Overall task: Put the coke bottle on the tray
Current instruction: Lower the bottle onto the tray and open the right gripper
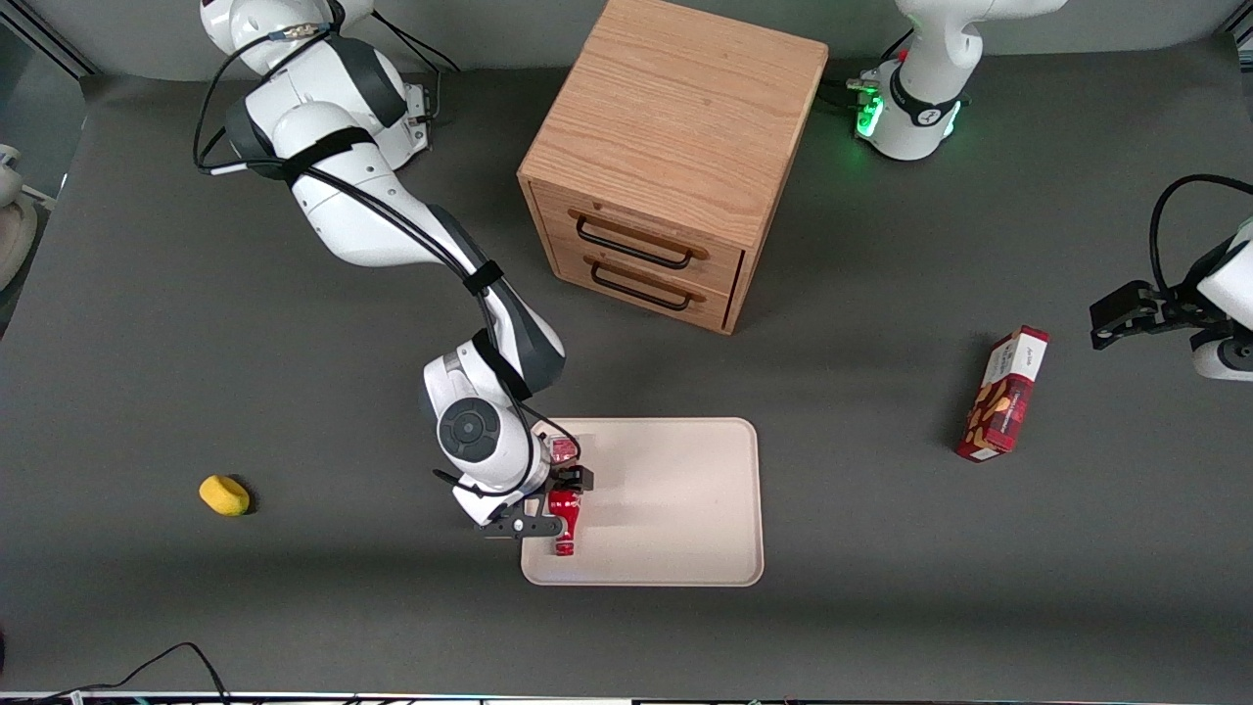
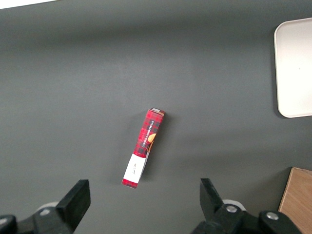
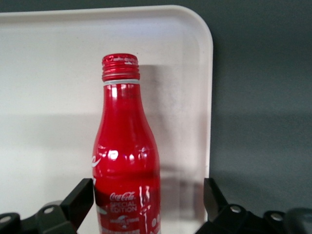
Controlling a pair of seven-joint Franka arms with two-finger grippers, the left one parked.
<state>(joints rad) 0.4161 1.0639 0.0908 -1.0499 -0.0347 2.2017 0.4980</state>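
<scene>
The coke bottle [image 1: 566, 526], slim and red with a white script logo, lies on the beige tray [image 1: 675, 509], close to the tray's edge toward the working arm's end. Its red cap points toward the front camera. My right gripper [image 1: 553, 504] is low over the tray, its fingers straddling the bottle's body. In the right wrist view the bottle [image 3: 127, 161] lies between the two black fingers of the gripper [image 3: 146, 204]. One finger is close to its side and a clear gap shows at the other. The gripper is open. The tray [image 3: 58, 73] shows under the bottle.
A wooden two-drawer cabinet [image 1: 666, 157] stands farther from the front camera than the tray. A red snack box [image 1: 1003, 395] lies toward the parked arm's end and also shows in the left wrist view [image 2: 144, 147]. A small yellow object [image 1: 224, 494] lies toward the working arm's end.
</scene>
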